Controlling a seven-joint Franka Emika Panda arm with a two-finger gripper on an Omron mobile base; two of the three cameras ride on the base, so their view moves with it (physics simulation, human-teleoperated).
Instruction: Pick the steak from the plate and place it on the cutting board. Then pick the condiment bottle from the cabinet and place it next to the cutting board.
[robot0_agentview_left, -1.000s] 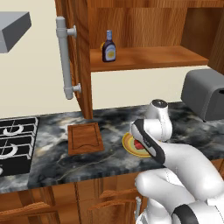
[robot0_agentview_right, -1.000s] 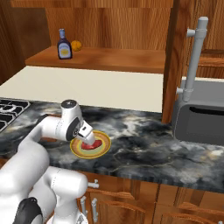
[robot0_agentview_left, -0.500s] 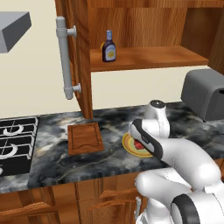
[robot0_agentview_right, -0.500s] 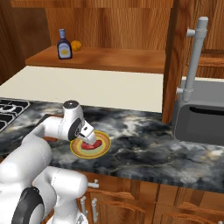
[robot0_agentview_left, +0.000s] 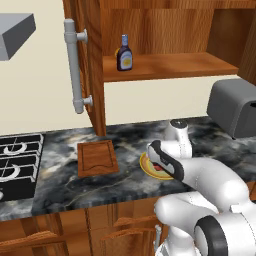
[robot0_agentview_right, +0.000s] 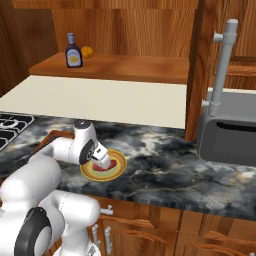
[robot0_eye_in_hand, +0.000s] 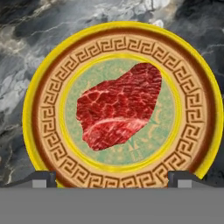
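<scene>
I was on step one, the steak (robot0_eye_in_hand: 117, 106) pickup; it lay flat in the plate's (robot0_eye_in_hand: 43, 92) green centre on the counter (robot0_agentview_left: 125, 182); my claw (robot0_eye_in_hand: 112, 177) hung right above it, spread fully wide, holding nothing, touching nothing; next I needed a straight drop and a squeeze; board (robot0_agentview_left: 97, 157) sat nearby, bare.

The gripper (robot0_agentview_right: 103, 162) hangs low over the plate (robot0_agentview_right: 118, 169), right above the steak (robot0_agentview_right: 100, 168), jaws visible in the hand view. Up on the cabinet (robot0_agentview_right: 150, 67) shelf stands the condiment bottle (robot0_agentview_right: 73, 51), an orange fruit (robot0_agentview_right: 87, 52) just beside it.
</scene>
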